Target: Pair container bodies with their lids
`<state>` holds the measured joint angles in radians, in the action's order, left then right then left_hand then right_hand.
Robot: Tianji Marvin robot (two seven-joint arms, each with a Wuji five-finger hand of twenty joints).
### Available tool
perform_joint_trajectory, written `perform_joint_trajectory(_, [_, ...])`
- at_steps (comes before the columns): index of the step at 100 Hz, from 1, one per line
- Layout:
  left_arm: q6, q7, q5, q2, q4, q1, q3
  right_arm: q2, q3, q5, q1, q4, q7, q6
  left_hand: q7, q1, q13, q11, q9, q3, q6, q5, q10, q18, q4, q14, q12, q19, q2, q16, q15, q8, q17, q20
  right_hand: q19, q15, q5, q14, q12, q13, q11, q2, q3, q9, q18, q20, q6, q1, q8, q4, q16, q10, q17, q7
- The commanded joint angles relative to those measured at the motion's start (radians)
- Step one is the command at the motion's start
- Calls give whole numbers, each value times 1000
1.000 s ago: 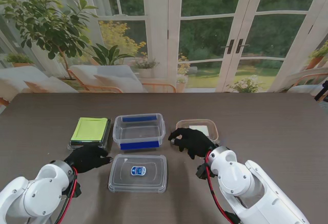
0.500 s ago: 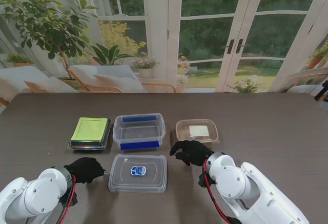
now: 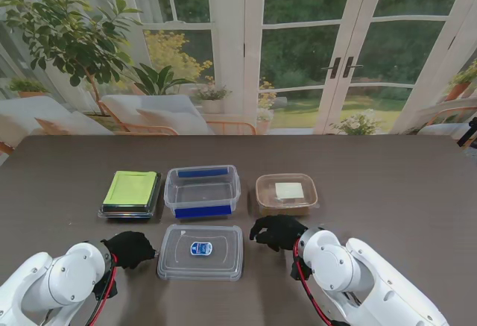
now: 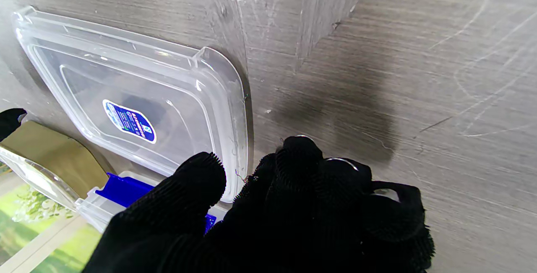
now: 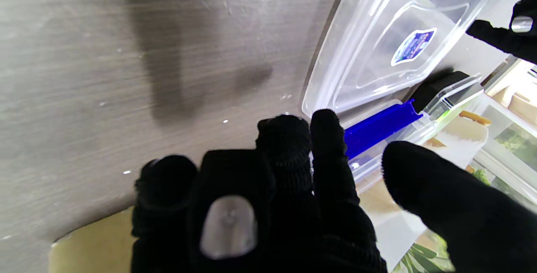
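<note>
A clear lid with a blue sticker lies flat on the table, nearest to me; it also shows as the lid and the lid in the wrist views. Behind it stands an open clear box with blue clips. My left hand hovers just left of the lid, fingers curled and holding nothing. My right hand sits just right of the lid, fingers loosely apart and holding nothing. A tan box lies farther right. A dark container with a green lid is at the left.
The dark wooden table stretches wide to the right and toward the windows. The three containers stand in a row across the middle, with the loose lid in front of the centre one.
My right hand has drawn back from the tan box toward me, to the lid's right edge. My left hand has pulled nearer to me and edged toward the lid's left side.
</note>
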<state>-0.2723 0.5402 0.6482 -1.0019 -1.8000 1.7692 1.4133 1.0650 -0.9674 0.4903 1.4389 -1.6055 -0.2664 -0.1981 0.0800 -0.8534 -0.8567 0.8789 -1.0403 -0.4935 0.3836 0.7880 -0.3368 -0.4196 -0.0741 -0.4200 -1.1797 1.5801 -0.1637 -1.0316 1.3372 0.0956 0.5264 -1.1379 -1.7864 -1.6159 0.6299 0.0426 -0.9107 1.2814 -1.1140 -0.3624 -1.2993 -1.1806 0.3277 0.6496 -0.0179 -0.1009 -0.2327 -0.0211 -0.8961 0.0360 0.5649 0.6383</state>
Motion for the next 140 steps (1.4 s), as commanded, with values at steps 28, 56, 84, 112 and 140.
perform_joint_trajectory(28, [-13,37,-9,2,8,-14,-21,-9,58,48,-22,21,-42,-12,-19,4,-17,13,-11,37,2,-48,-29,16,2,-28,-30,16,28,-16,68,-8,7,1,-125,-73,-39,-69,-33,33,-26,-4,-26,-49,-54,-4,26,40,14,36,-22,-27,604,-22])
perform_joint_trajectory(56, [-14,19,-29,-1,23,-22,-38,-9,113,75,-56,47,-40,-23,-15,-1,-25,28,-18,54,-22,-41,-26,15,3,-25,-41,23,34,-19,82,-7,13,-6,-134,-88,-55,-88,-43,34,-38,16,-7,-55,-77,-3,26,59,8,53,-33,-40,606,-9])
perform_joint_trajectory(84, [-16,9,-45,-3,21,-17,-44,-7,173,72,-92,65,-39,-39,-7,-5,-24,30,-18,60,-34,-19,-28,14,4,-27,-44,22,35,-17,82,-5,13,-8,-134,-87,-73,-94,-45,34,-36,33,24,-50,-82,-4,33,76,6,57,-35,-44,606,-6])
perform_joint_trajectory(112, [-22,-1,-68,-5,16,-7,-46,-1,203,58,-108,77,-29,-49,1,-5,-25,32,-23,63,-48,6,-29,10,5,-31,-49,19,34,-18,84,-2,10,-9,-134,-86,-85,-95,-46,34,-36,41,36,-46,-85,-6,34,78,0,63,-34,-46,606,9])
perform_joint_trajectory(140, [-19,-12,-88,-8,3,10,-43,5,211,18,-112,85,-22,-46,11,-2,-24,33,-25,60,-59,32,-32,9,6,-34,-53,17,30,-19,84,2,7,-12,-130,-84,-92,-93,-47,34,-37,44,38,-39,-84,-8,32,75,-2,67,-33,-44,605,12])
